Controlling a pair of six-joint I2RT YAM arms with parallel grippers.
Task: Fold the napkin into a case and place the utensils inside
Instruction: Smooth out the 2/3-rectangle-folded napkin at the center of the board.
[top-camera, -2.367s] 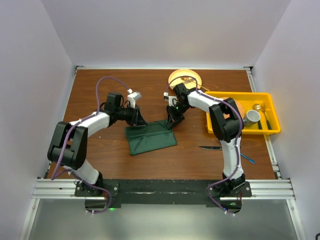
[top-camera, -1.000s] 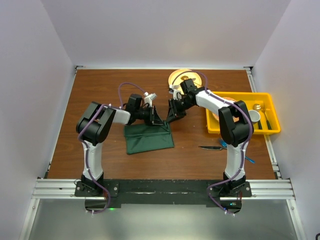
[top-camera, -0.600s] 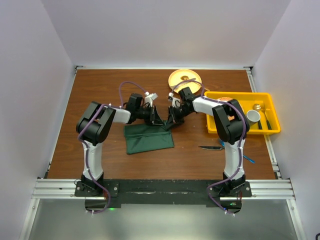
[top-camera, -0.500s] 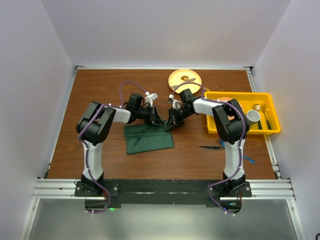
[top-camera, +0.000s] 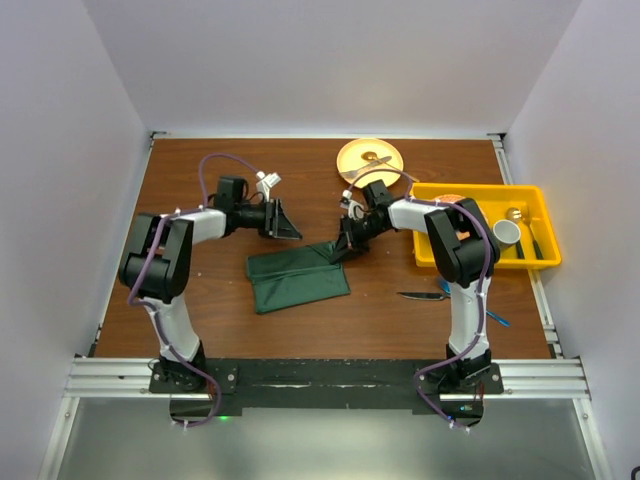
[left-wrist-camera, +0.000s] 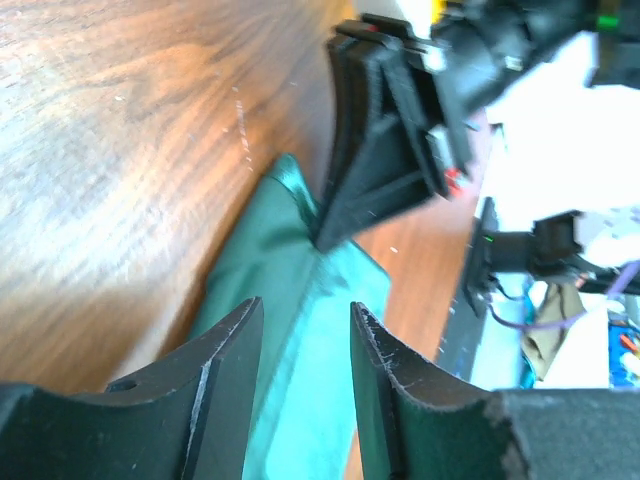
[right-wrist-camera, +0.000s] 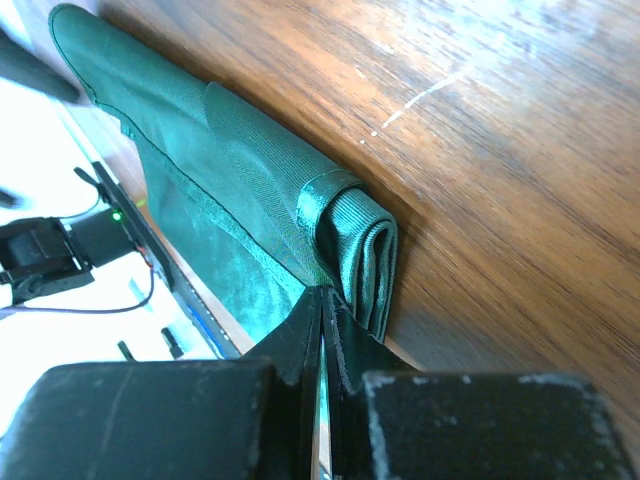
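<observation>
The dark green napkin (top-camera: 298, 277) lies folded into a broad strip at the table's middle, with a rolled fold (right-wrist-camera: 355, 240) along its far right edge. My right gripper (top-camera: 341, 251) is shut on the napkin's upper right corner, and its tips (right-wrist-camera: 322, 296) pinch the cloth beside that roll. My left gripper (top-camera: 290, 226) hovers open, up and left of the napkin, with nothing between its fingers (left-wrist-camera: 228, 340); the napkin (left-wrist-camera: 262, 250) shows beyond them. The knife (top-camera: 421, 296) lies to the right of the napkin. The blue fork (top-camera: 494, 318) pokes out behind the right arm.
A yellow plate (top-camera: 356, 149) with a metal utensil on it sits at the back. A yellow bin (top-camera: 478, 190) at the right holds a cup and other items. Brown tabletop (top-camera: 200, 170) spreads to the left.
My left gripper let go of the napkin, opened and drew back to the left. My right gripper closed on the napkin's upper right corner, and that corner now rises toward it.
</observation>
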